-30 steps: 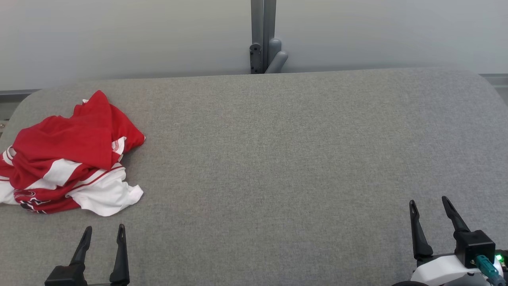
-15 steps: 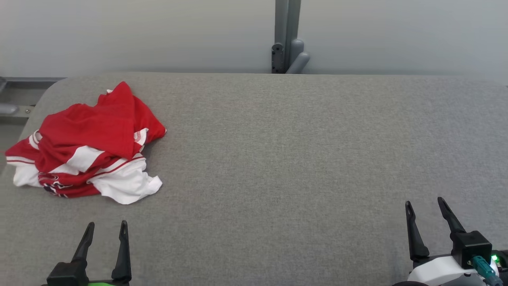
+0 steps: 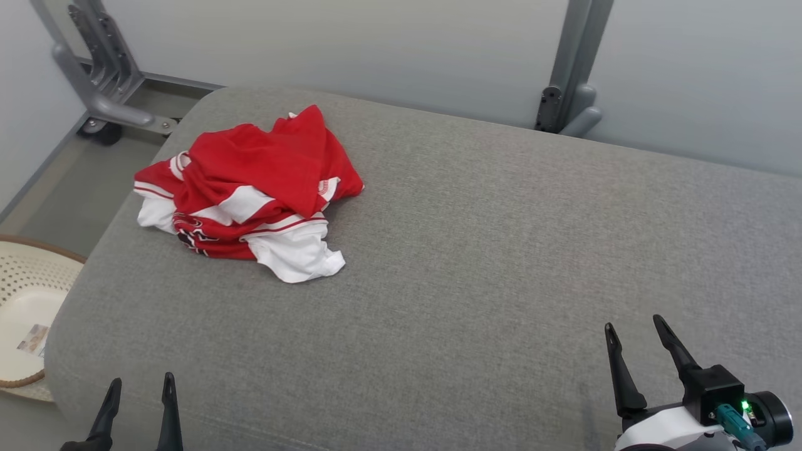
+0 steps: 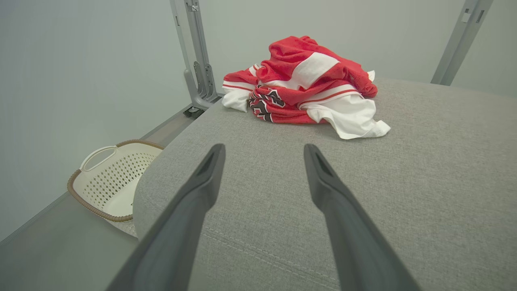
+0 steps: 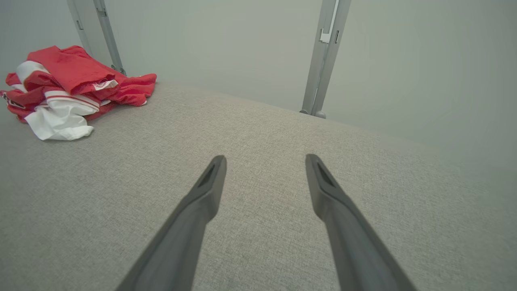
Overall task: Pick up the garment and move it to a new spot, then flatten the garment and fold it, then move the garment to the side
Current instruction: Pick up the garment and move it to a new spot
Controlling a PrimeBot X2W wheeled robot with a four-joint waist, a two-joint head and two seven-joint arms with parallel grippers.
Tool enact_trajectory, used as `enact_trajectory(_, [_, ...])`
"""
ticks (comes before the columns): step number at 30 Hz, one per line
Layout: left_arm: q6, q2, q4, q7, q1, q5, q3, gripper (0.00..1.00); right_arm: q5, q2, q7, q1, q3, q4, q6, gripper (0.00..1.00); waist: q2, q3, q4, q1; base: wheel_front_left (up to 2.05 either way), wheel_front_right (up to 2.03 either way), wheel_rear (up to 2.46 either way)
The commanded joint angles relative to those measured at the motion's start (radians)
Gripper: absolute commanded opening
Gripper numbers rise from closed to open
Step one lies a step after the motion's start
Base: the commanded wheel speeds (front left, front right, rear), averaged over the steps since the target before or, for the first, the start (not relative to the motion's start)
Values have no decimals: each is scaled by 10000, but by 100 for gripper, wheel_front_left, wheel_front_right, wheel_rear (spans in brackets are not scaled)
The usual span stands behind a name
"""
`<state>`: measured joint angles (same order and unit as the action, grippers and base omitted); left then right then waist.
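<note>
A crumpled red and white garment [image 3: 250,188] lies in a heap near the far left corner of the grey padded table [image 3: 476,250]. The left wrist view has the garment [image 4: 307,85] ahead of my fingers, and the right wrist view has the garment [image 5: 68,89] far off to the upper left. My left gripper [image 3: 141,385] hovers open over the table's near left edge, well short of the heap, with nothing between its fingers; in its own view the left gripper [image 4: 262,151] points at the garment. My right gripper [image 3: 633,329] stands open and empty at the near right, seen over bare cloth as the right gripper [image 5: 264,161].
A cream perforated laundry basket [image 3: 25,313] sits on the floor left of the table, also seen as the basket [image 4: 117,178]. Grey metal frame posts [image 3: 570,75] and a bracket [image 3: 106,81] stand behind the table against the pale wall.
The head camera has turned left, so the whole picture shifted right and the basket and floor came into view. The garment lies as before. Both grippers stay open.
</note>
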<state>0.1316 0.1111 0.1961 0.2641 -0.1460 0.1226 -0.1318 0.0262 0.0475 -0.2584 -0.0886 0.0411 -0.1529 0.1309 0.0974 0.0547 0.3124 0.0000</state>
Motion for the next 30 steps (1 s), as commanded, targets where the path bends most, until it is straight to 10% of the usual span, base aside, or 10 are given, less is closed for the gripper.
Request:
enact_trajectory(1, [-6,-29,-50,5,-168,15,-95,100,-69,15,-68,41,-94,-58,-3,100,0,-178,771,0,0,0,0])
enact_trajectory(18, [-7,-197,-144,5,786,1118,265,100,258,17,-68,419,-380,134,-3,100,0,852,466,0,0,0,0])
enact_trajectory(30, [-7,1603,3324,-1455,6062,4331,1645,100,772,371,-68,1666,-258,349,-3,100,0,3811,-667,0,0,0,0])
